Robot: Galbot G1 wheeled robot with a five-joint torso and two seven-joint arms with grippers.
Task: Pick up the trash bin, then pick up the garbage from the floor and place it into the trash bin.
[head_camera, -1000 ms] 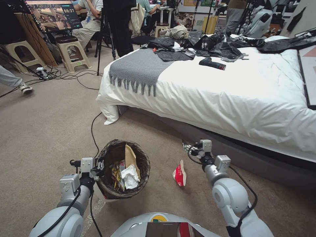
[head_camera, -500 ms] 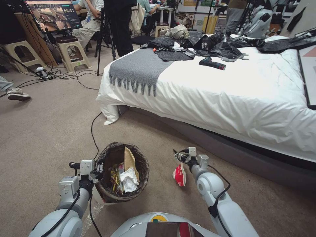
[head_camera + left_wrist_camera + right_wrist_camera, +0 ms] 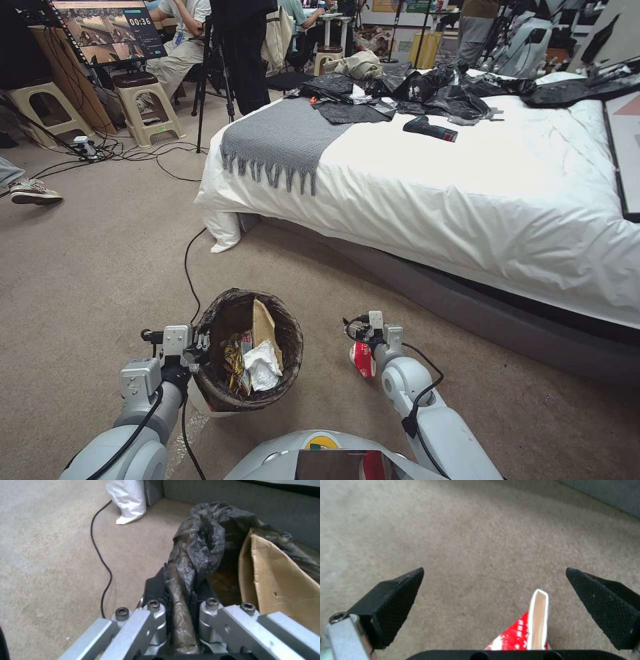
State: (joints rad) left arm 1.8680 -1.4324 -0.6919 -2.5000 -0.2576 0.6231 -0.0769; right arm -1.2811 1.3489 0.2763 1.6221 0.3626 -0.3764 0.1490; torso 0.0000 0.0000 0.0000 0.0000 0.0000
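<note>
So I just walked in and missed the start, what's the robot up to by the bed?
It is clearing litter off the carpet. The left hand is clamped on the rim of the trash bin, which holds a brown paper bag, snack wrappers and a tissue. The right hand is open and low over a crushed red-and-white paper cup lying on the floor beside the bin, the cup not yet between its fingers or gripped.

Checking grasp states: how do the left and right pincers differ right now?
Left pincer is shut on the trash bin at its bag-covered rim; right pincer is open, holding nothing. Left is beside the bin; right hangs over the crushed red-white paper cup on the carpet. Both sit low.
</note>
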